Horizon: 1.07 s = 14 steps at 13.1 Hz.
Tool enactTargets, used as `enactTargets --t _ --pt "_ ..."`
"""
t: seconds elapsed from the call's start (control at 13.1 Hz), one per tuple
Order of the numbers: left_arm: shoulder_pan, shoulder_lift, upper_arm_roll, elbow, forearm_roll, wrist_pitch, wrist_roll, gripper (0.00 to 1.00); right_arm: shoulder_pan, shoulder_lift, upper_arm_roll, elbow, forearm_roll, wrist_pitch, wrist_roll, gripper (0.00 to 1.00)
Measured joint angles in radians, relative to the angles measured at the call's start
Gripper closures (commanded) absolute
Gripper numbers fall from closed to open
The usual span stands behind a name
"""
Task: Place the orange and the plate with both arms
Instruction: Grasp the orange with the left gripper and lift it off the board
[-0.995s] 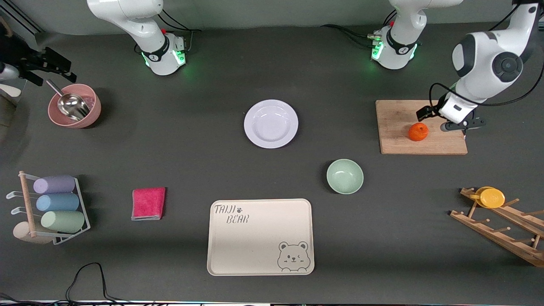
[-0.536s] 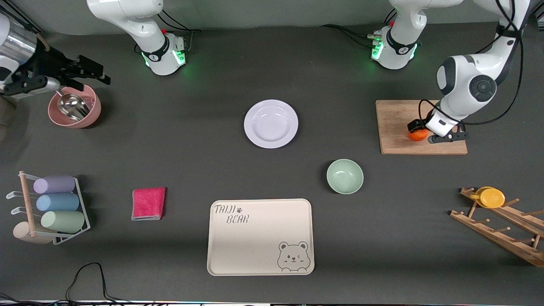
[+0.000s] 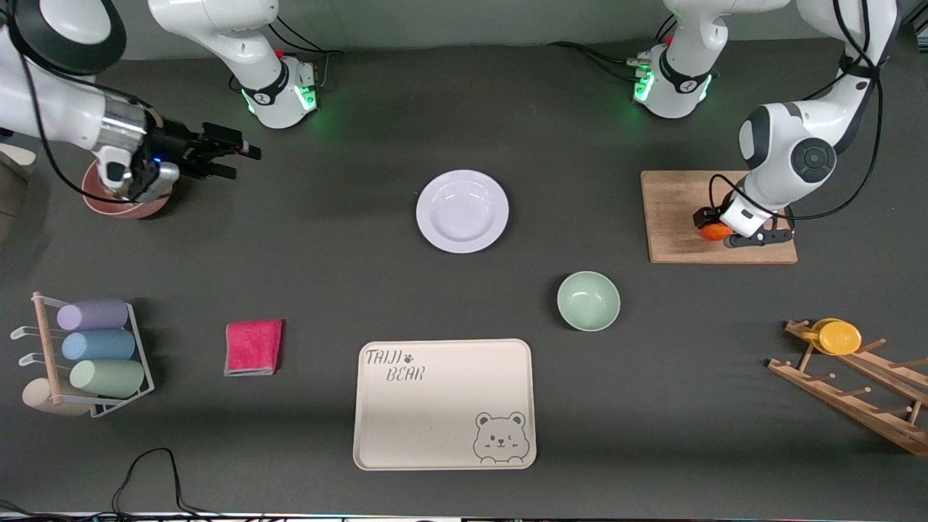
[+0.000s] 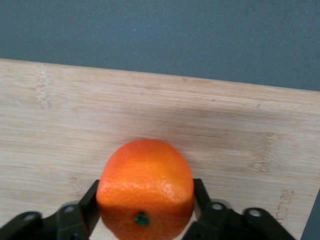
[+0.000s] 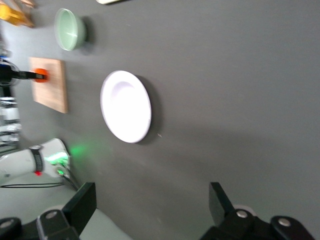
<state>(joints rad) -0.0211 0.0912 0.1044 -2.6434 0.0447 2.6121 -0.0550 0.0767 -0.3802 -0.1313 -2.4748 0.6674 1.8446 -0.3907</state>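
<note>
Left wrist view shows my left gripper [image 4: 145,220] closing around the orange [image 4: 145,187], fingers [image 4: 87,207] coming in at its widest flanks as it sits on the cutting board [image 4: 225,130]. I judge it light, firm, round, liable to roll. My right gripper [image 3: 217,151], spread and holding nothing, hangs well short of the plate [image 3: 462,211], a glossy, slippery thing best taken by its rim.

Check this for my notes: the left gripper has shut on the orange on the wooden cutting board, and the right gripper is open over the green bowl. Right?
Not quite. The right gripper is open, but it hangs beside the pink bowl, not over the green bowl; the front view shows this. The left gripper is still closing around the orange on the cutting board.
</note>
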Motion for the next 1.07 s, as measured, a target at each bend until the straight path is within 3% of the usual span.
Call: enactTargets --t 0.23,0.54,0.77,1.07 --pt "0.0 -0.002 0.0 0.002 0.0 0.0 0.001 1.0 0.0 0.047 0.0 -0.153 0.231 0.085 -0.227 0.0" --pt "0.001 -0.069 0.002 0.035 0.0 -0.099 0.03 1.0 -0.001 0.249 -0.002 -0.242 0.527 0.12 -0.604 0.0" --pt "0.001 -0.215 0.005 0.152 0.0 -0.43 0.04 1.0 0.002 0.436 -0.001 -0.247 0.708 0.118 -0.845 0.0" --pt "0.001 -0.327 0.006 0.456 0.0 -0.875 0.044 1.0 0.056 0.612 0.003 -0.242 0.875 0.116 -1.0 0.0"
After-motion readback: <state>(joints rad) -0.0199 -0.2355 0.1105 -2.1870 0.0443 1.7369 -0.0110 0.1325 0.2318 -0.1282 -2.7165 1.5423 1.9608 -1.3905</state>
